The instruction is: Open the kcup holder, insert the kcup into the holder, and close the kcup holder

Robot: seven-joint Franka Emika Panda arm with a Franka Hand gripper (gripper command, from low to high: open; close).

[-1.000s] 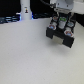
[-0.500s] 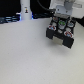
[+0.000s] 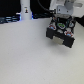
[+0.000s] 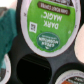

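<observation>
The kcup holder (image 3: 61, 34) is a black box at the exterior view's right, and its tray of round slots (image 4: 30, 67) is exposed. The kcup (image 3: 61, 22), with its green foil top, sits at the tray just under my gripper (image 3: 63, 16). In the wrist view the kcup (image 4: 47, 25) fills most of the picture and rests in or over a slot. An empty dark slot lies beside it. My fingertips do not show clearly. I cannot tell whether the gripper still holds the pod.
A white bottle-like object (image 3: 25, 9) stands at the back on the exterior view's left. The white table (image 3: 25, 55) spreads in front. A teal shape (image 4: 6, 30) and a pale rounded edge (image 4: 80, 47) flank the pod in the wrist view.
The gripper has stayed over the holder with only a slight shift. The green top of the kcup shows a little more clearly below it now.
</observation>
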